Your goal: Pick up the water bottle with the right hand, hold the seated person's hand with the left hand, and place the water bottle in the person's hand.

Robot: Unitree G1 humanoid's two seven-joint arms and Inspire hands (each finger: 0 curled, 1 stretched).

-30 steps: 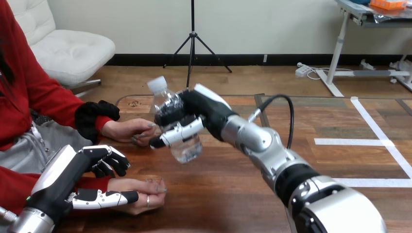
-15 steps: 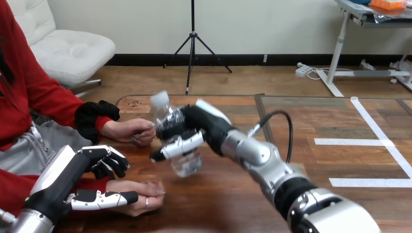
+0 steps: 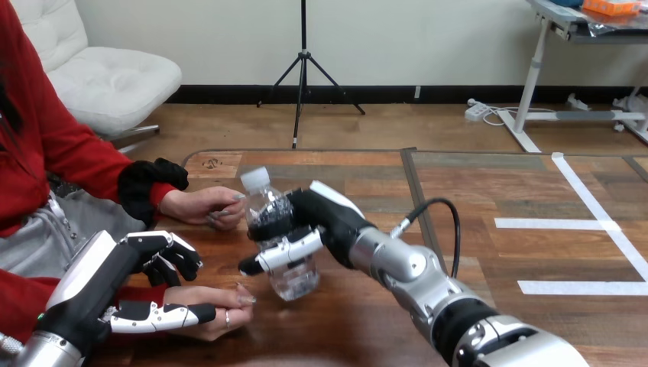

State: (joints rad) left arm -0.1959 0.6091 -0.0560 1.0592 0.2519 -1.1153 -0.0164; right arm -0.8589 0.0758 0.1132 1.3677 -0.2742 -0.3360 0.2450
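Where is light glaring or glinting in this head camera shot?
In the head view, bright glints break up the clear water bottle, mostly below where the right hand grips it. A broader highlight runs along that arm's silver forearm.

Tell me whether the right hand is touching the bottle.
Touching. The head view shows the right hand with its fingers and thumb curled round the middle of the tilted bottle, with no gap between them.
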